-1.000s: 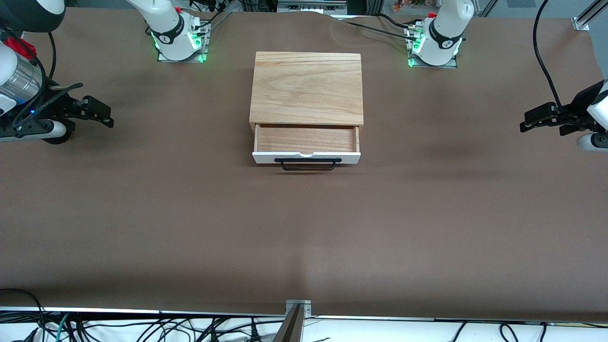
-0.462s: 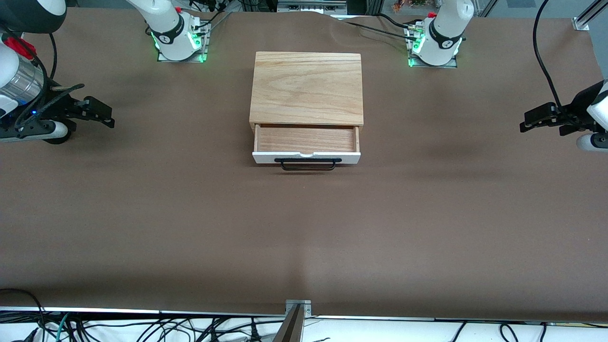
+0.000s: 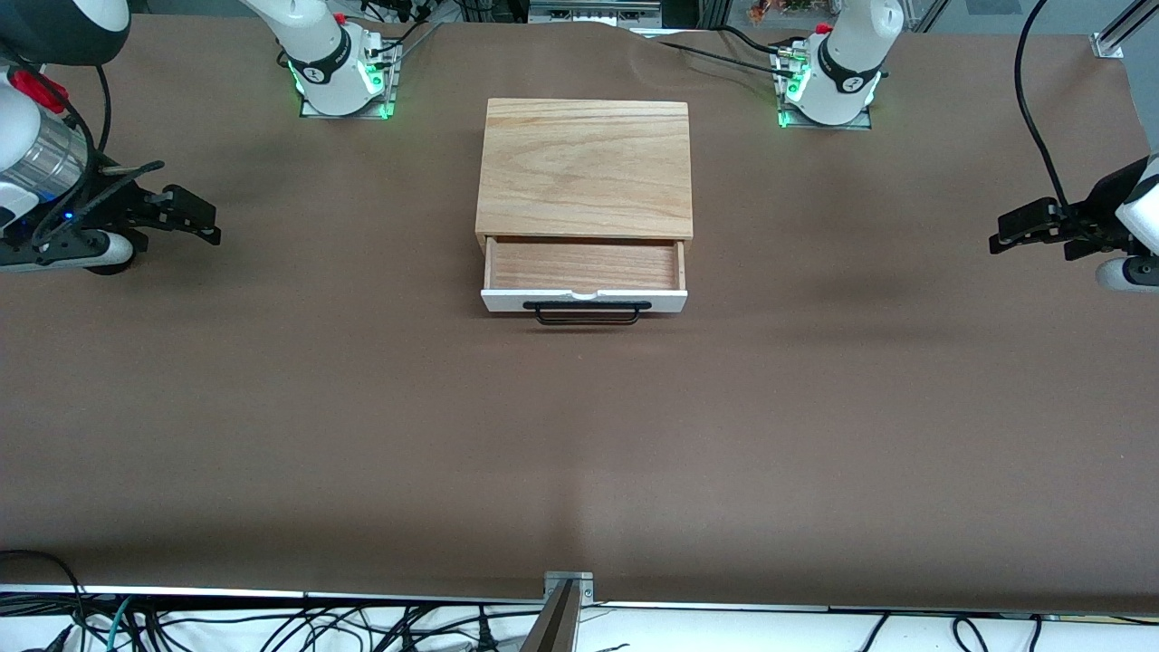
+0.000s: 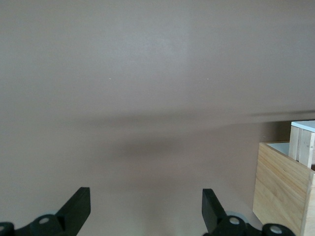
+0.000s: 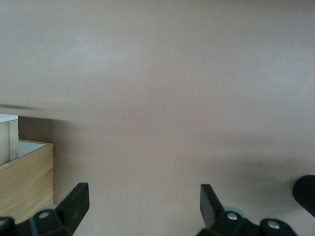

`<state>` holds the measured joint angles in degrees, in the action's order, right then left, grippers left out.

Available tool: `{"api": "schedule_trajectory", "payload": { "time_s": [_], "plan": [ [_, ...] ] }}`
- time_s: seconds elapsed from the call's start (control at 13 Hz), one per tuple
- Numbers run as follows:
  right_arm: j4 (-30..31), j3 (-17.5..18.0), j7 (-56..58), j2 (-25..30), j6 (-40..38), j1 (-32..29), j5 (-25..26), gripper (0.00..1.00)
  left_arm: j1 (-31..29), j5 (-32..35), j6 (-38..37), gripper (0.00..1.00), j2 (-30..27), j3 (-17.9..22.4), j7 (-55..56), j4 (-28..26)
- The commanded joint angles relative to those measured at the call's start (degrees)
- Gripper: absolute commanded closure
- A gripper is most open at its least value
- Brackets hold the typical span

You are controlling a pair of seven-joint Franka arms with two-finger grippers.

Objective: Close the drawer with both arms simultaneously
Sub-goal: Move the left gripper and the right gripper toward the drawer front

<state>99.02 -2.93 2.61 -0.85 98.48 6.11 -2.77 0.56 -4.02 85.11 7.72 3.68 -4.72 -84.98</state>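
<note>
The drawer (image 3: 584, 300) stands pulled out of the light wood box (image 3: 585, 167) at mid-table. It has a white front panel, a black wire handle (image 3: 587, 313) and a reddish-brown inside. My left gripper (image 3: 1003, 233) is open and empty, high over the table at the left arm's end, well away from the drawer. My right gripper (image 3: 208, 222) is open and empty, high over the table at the right arm's end. The left wrist view shows open fingers (image 4: 146, 204) and the box's side (image 4: 283, 189). The right wrist view shows open fingers (image 5: 143, 201) and the box's side (image 5: 24, 182).
The brown table cover (image 3: 579, 435) stretches wide on all sides of the box. The two green-lit arm bases (image 3: 344, 86) (image 3: 828, 95) stand beside the box's back corners. Cables hang below the table's near edge.
Both grippers have crept a little toward the drawer from their ends of the table. The drawer has not moved.
</note>
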Motion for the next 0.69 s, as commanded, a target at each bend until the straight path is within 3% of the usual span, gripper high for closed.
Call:
{"api": "schedule_trajectory", "payload": {
  "time_s": [0.0, 0.15, 0.38, 0.62],
  "plan": [
    [0.1, 0.6, -0.1, -3.1, 3.2, 1.5, -2.0, 0.00, 1.5, -1.8, -0.6, 0.00, 1.8, -1.0, 0.1, 1.7],
    [-0.7, 0.7, -0.7, -6.3, 5.9, 4.3, -5.0, 0.00, 4.1, -6.6, -0.5, 0.00, 5.0, -1.0, 0.4, 1.8],
    [-1.4, 0.7, -6.0, -11.6, 10.8, 7.9, -11.2, 0.00, 6.9, -15.5, 1.8, 0.00, 14.1, -1.0, 0.1, 4.9],
    [-6.5, 0.7, -8.8, -18.1, 11.3, 10.4, -15.8, 0.00, 10.0, -23.3, 4.1, 0.00, 21.7, -0.9, 0.1, 8.0]
  ]
}}
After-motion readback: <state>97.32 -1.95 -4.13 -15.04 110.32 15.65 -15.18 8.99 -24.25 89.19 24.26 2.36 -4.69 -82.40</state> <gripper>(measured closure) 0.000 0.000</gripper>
